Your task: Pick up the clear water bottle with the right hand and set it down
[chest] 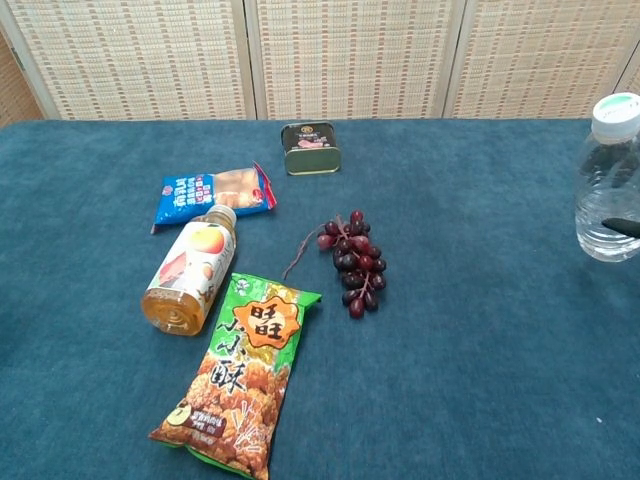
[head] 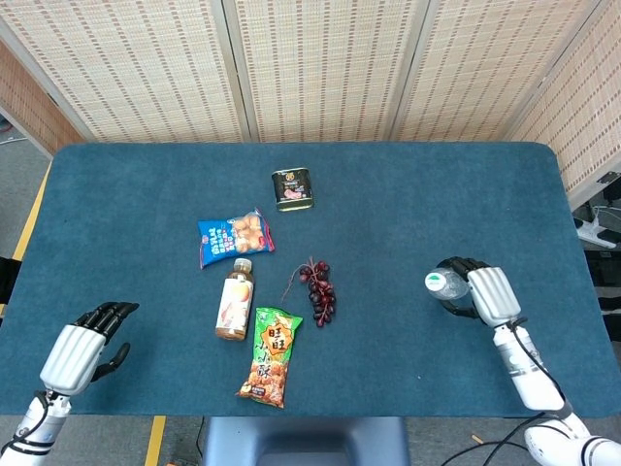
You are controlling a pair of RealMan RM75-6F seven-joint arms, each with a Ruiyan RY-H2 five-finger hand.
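The clear water bottle (chest: 607,190) with a white cap is held tilted, cap leaning left, at the right edge of the chest view, its base low near the blue cloth. From above, its cap (head: 436,282) shows just left of my right hand (head: 482,293), which grips the bottle's body from the right. One dark fingertip (chest: 626,227) crosses the bottle's lower part. I cannot tell whether the base touches the table (head: 408,204). My left hand (head: 81,349) rests at the near left corner, holding nothing, its fingers loosely apart.
Left of centre lie a dark tin (head: 292,188), a blue snack bag (head: 234,236), an orange drink bottle (head: 235,301) on its side, a green snack bag (head: 271,356) and a bunch of grapes (head: 317,286). Bare cloth separates the grapes from the water bottle.
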